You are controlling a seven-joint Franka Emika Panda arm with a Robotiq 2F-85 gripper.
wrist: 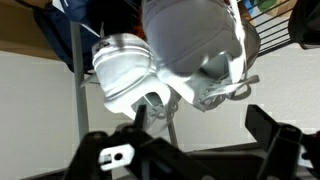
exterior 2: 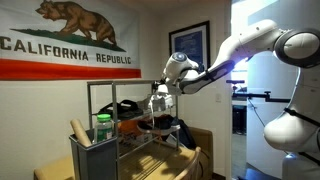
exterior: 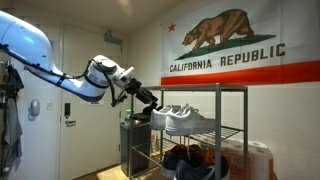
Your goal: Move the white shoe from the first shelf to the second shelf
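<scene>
The tool point(wrist: 190, 145) stands wide open and has hold of nothing; in the wrist view its two dark jaws frame the heel ends of two sneakers. The white shoe point(wrist: 125, 70) lies on the wire tier point(exterior: 228, 130) under the top bars of the rack point(exterior: 243, 110), just beside the bulkier sneaker point(wrist: 195, 50), and the two seem to touch (I cannot tell from these views whether this is the tier the shoe must leave or the one it must reach). The main danger, in my judgement, is this closeness. If the jaws close as they stand now, they may take both heels together, or take the greyer sneaker and not the slim one. One jaw could also push the neighbour sideways along the wires, and so toward the edge of the tier. A second danger is the rack itself. Its thin uprights and bars are near the wrist in both exterior views, so a careless lift or retreat may strike metal and shake everything on it. Last, a hold on the soft heel collar only may let the shoe tilt and slip during carrying.
</scene>
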